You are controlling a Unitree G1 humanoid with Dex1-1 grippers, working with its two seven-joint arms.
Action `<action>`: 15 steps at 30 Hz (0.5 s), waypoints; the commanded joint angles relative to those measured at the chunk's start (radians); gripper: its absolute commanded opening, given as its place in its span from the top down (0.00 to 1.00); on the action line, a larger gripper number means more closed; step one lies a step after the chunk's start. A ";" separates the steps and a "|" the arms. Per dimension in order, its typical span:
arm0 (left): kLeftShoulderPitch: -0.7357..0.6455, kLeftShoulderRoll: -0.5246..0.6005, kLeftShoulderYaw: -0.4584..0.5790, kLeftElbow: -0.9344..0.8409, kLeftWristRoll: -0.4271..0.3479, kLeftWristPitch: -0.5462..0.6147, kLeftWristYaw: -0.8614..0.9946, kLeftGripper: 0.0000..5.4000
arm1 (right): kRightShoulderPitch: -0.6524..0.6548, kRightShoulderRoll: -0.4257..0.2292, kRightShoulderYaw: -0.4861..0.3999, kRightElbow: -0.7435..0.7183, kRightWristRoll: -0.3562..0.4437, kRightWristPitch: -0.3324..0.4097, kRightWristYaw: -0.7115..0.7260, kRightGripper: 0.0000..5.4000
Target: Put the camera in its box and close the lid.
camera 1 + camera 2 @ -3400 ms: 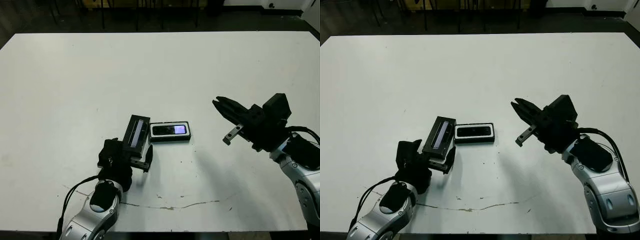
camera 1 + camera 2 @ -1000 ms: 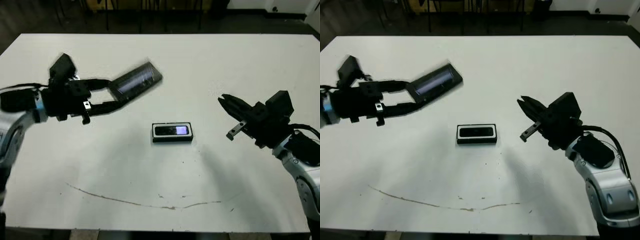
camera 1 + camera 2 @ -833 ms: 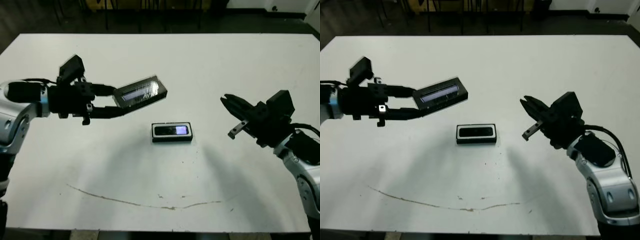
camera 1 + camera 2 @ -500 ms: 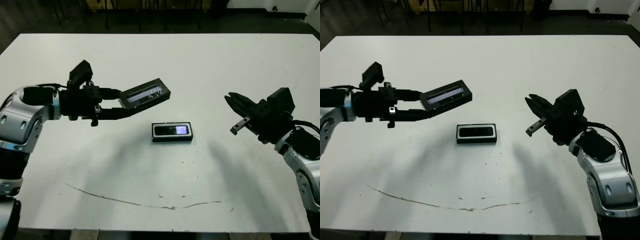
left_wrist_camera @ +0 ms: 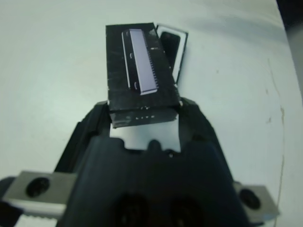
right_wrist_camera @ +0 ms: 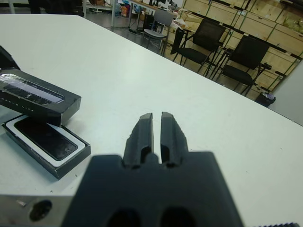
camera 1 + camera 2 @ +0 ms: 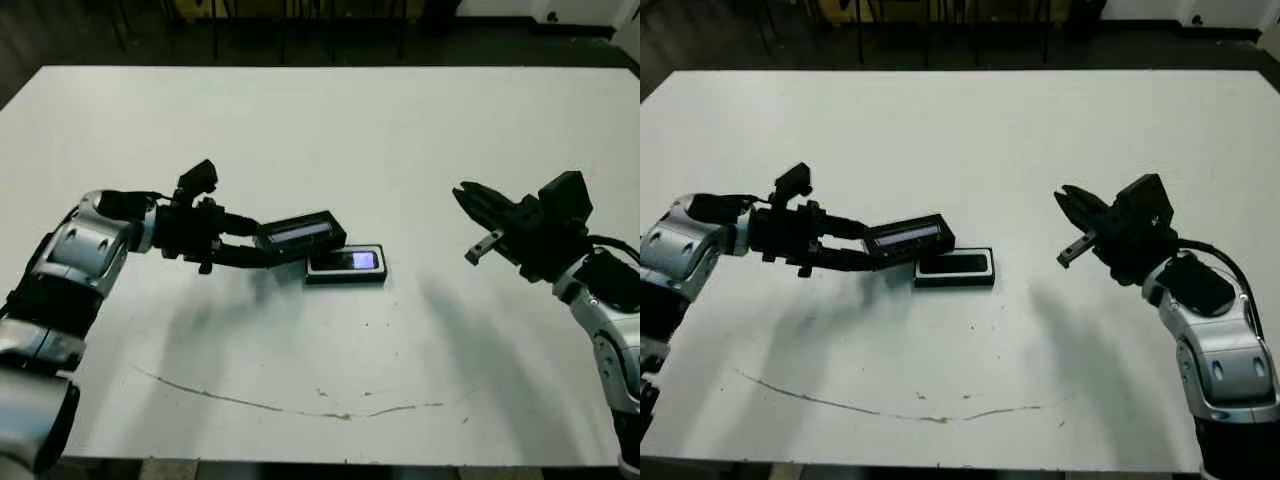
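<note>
- The camera point(image 7: 352, 261) lies flat inside the box point(image 7: 345, 277) at mid-table, screen up and dark. Its placement step reads as complete; only the closing remains.
- The left gripper point(image 7: 262, 247) holds the lid point(image 7: 299, 233), its two fingers clamped on the lid's long sides near one short end. That end grip leaves most of the cover projecting free ahead of the fingers, which would let it pass over the tray without the fingers meeting the tray walls.
- The lid is carried strip side up, open side down, the attitude needed to seat it.
- The lid sits low, just beside the box on the robot's left and overlapping the tray's far-left corner in the head views. Whether it touches the tray cannot be told. The left wrist view shows the tray offset to one side of the lid, so the two are not yet aligned.
- The right gripper point(image 7: 1070, 222) hangs above the table well apart from the box, holding nothing, fingers point(image 6: 142, 134) nearly together with only a thin gap. Judged to be parked clear so as not to obstruct the closing.
- Risk, as judgement: lowering with the present offset could catch a tray wall and push the box across the table point(image 7: 420, 130).
</note>
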 commanded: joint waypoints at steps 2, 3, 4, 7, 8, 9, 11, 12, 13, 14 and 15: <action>-0.029 -0.027 -0.018 0.079 0.044 -0.019 -0.028 0.56 | 0.008 -0.016 -0.004 0.002 0.000 0.004 0.012 1.00; -0.035 -0.033 -0.020 0.092 0.051 -0.025 -0.032 0.56 | 0.008 -0.015 -0.004 0.004 0.001 0.001 0.014 1.00; -0.041 -0.037 -0.022 0.101 0.059 -0.030 -0.036 0.56 | 0.008 -0.014 -0.004 0.006 0.001 -0.004 0.015 1.00; -0.059 -0.053 -0.028 0.126 0.074 -0.038 -0.058 0.56 | 0.009 -0.018 -0.001 0.000 -0.008 0.002 0.009 1.00; -0.064 -0.060 -0.027 0.136 0.075 -0.046 -0.069 0.56 | 0.011 -0.020 0.000 -0.006 -0.013 0.006 0.006 1.00; -0.068 -0.065 -0.027 0.144 0.079 -0.054 -0.076 0.56 | 0.011 -0.020 0.000 -0.006 -0.013 0.006 0.006 1.00; -0.075 -0.074 -0.029 0.154 0.089 -0.068 -0.083 0.56 | 0.012 -0.019 -0.002 -0.002 -0.010 0.007 0.007 1.00; -0.078 -0.078 -0.033 0.157 0.095 -0.069 -0.086 0.56 | 0.013 -0.019 -0.002 -0.003 -0.010 0.011 0.005 1.00; -0.081 -0.082 -0.037 0.160 0.102 -0.073 -0.091 0.56 | 0.014 -0.019 -0.003 -0.002 -0.009 0.010 0.005 1.00; -0.084 -0.085 -0.044 0.161 0.110 -0.073 -0.094 0.56 | 0.015 -0.018 -0.004 -0.001 -0.007 0.008 0.005 1.00; -0.087 -0.088 -0.050 0.158 0.117 -0.072 -0.098 0.56 | 0.016 -0.018 -0.005 0.002 -0.006 0.005 0.007 1.00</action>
